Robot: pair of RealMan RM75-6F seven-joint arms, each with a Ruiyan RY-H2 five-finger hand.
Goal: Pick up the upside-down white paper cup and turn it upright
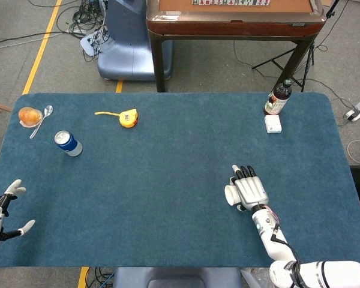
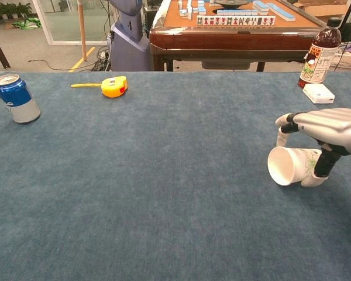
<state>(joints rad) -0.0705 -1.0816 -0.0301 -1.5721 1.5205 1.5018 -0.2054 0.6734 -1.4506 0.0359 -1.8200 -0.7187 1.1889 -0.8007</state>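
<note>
The left hand (image 1: 1, 210) is seen at the near left edge of the blue table (image 1: 168, 198) in the head view, with its fingers spread apart and nothing held. Near the front right of the table, the white paper cup (image 2: 293, 165) is found lying on its side, its open mouth turned toward the table's middle. The right hand (image 2: 327, 132) is placed over the cup, palm down: in the chest view the fingers (image 2: 282, 136) are curled down along the far side of the cup while the thumb (image 2: 316, 177) is set against its near side, so the cup is enclosed between them. In the head view the cup (image 1: 231, 194) is mostly covered by the hand (image 1: 248, 189), only its rim showing at the left. The cup is still resting on the cloth. Farther back on the left, a blue soda can (image 1: 68, 143) is seen upright, and beyond it a spoon (image 1: 43, 119) lies beside an orange item (image 1: 29, 115). A yellow tape measure (image 1: 126, 117) is seen toward the far middle. At the far right, a small white box (image 1: 273, 123) lies just in front of a dark bottle (image 1: 278, 98).
</note>
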